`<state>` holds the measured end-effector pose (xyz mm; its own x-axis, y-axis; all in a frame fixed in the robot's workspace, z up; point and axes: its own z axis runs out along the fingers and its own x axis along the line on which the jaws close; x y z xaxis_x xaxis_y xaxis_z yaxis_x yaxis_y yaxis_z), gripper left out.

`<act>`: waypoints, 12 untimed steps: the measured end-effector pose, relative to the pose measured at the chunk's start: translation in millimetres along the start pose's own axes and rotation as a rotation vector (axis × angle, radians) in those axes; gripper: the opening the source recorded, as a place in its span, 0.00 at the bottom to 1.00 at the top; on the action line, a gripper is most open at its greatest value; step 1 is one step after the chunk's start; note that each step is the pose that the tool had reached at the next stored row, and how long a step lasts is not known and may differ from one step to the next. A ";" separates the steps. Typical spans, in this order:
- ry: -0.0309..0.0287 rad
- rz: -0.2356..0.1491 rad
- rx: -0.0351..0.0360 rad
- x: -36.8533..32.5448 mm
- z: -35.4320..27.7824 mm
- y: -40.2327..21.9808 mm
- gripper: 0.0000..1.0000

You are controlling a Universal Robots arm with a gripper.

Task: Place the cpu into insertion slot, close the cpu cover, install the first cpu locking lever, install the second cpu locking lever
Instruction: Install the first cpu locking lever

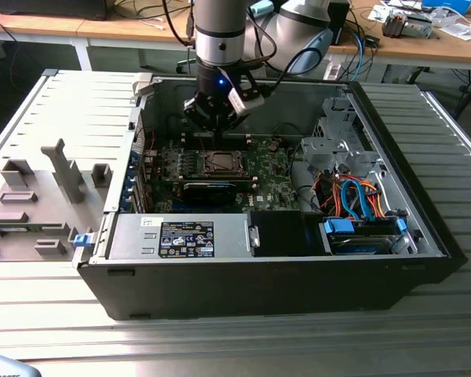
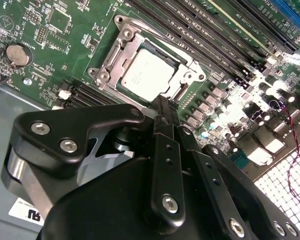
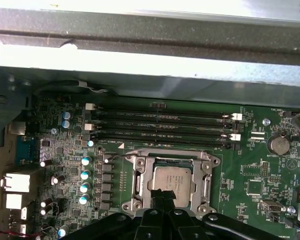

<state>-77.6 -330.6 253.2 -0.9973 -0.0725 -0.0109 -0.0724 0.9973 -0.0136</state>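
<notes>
The cpu (image 3: 172, 181) (image 2: 146, 75) lies flat in the insertion slot (image 1: 220, 163) on the green motherboard, its silvery top showing through the window of the metal cpu cover (image 3: 206, 176) (image 2: 121, 47), which lies down around it. A thin wire locking lever (image 2: 157, 39) (image 3: 115, 156) runs along one side of the socket. My gripper (image 1: 217, 124) (image 2: 163, 106) (image 3: 162, 196) hangs just above the socket's edge, its black fingers shut together with nothing between them and their tips over the rim of the cpu.
The motherboard sits inside an open computer case (image 1: 424, 236). Memory slots (image 3: 160, 125) run beside the socket, with upright capacitors (image 3: 85, 175) close by. A drive cage with orange and blue cables (image 1: 353, 196) and a power supply (image 1: 180, 236) fill the case's near side.
</notes>
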 end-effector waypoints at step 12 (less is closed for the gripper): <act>0.0000 0.000 0.0000 2.6 0.0 0.4 0.11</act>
<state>-80.2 -330.4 253.2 -0.9973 -0.0726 -0.0110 -0.0724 0.9973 -0.0136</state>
